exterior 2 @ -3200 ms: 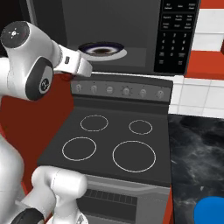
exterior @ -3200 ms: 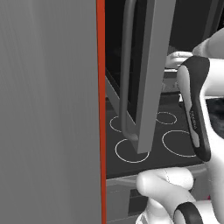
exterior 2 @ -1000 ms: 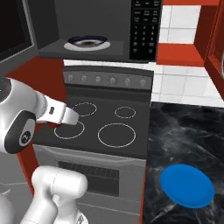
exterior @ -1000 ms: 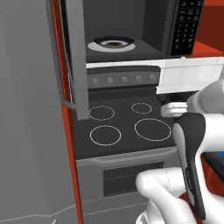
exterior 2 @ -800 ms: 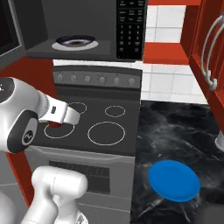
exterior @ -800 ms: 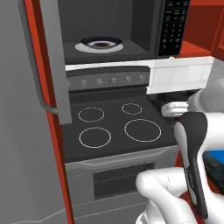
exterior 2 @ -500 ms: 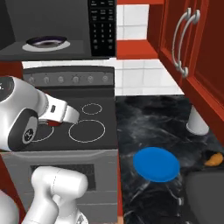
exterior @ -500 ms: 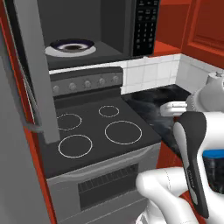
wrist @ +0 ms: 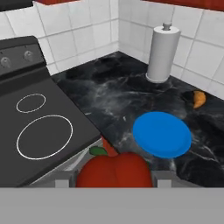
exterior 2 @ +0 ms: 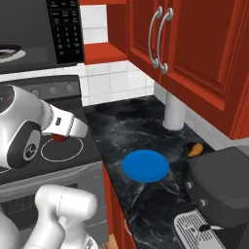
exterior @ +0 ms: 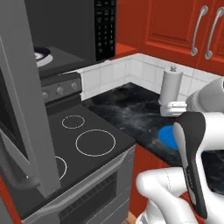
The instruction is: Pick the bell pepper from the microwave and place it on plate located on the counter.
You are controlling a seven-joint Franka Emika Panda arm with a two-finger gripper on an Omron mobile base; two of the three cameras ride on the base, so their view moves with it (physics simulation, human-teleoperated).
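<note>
Gripper (exterior 2: 60, 138) of ours is closed on the red bell pepper (wrist: 114, 170), holding it near the front right corner of the stove (wrist: 39, 131), short of the blue plate (wrist: 162, 134). We see the plate lying flat on the black marbled counter (wrist: 109, 96), right of the stove; a paper towel roll (wrist: 162, 53) stands behind the plate. The microwave (exterior: 74, 30) hangs open above the stove.
</note>
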